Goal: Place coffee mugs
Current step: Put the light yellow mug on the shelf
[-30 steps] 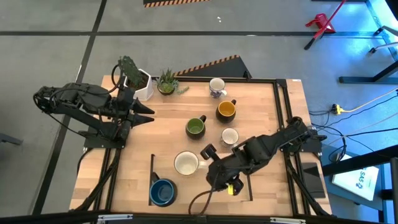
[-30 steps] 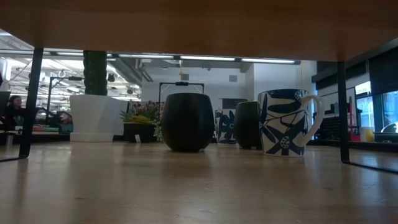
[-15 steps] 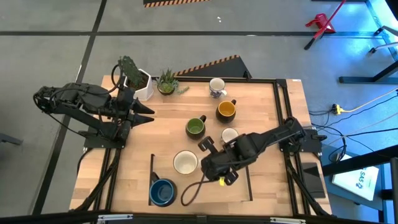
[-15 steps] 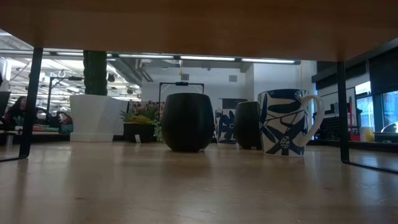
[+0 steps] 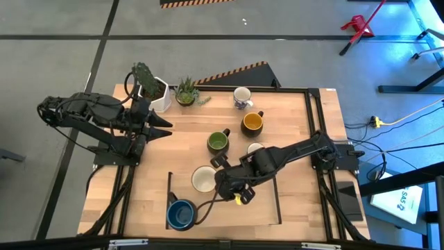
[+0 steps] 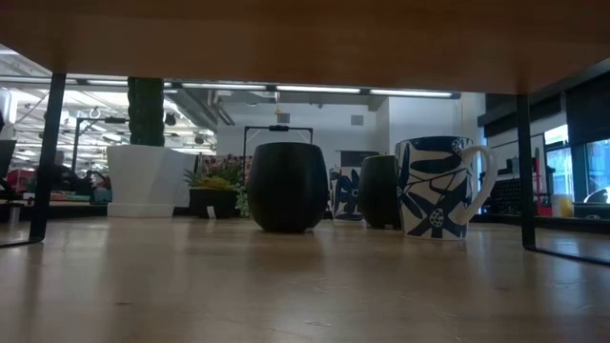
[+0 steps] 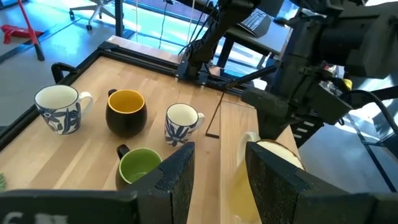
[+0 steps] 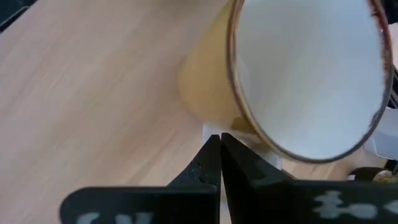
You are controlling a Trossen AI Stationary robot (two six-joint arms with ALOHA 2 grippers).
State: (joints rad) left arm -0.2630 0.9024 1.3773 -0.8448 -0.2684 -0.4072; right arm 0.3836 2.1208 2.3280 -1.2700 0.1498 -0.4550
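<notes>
A cream mug (image 5: 203, 179) stands on a raised wooden shelf at the table's near middle. My right gripper (image 5: 220, 177) is at its right side, shut beside the brown-rimmed mouth (image 8: 305, 74). A blue mug (image 5: 182, 214) stands near the front edge. A green mug (image 5: 218, 142), an orange-yellow mug (image 5: 252, 123) and two white mugs with blue pattern (image 5: 242, 96) (image 5: 255, 150) stand farther back. My left gripper (image 5: 168, 127) hovers open over the table's left side, away from all mugs (image 7: 217, 155). My right gripper is shut empty at the cream mug's outer wall, just below the rim. The fingers come slanting down from the table's right. The fingertips hide the exact contact. The mug's base stays on the shelf.
A white pot with a cactus (image 5: 156, 94) and a small pot with a spiky plant (image 5: 186, 92) stand at the far left corner. A black line (image 5: 170, 191) marks the wood beside the blue mug. A cable (image 5: 208, 208) loops from my right wrist.
My right arm has swung toward the table's left, carrying its gripper along the near middle. The cream mug has shifted slightly leftward with it, still standing on the shelf. My left arm has kept still.
</notes>
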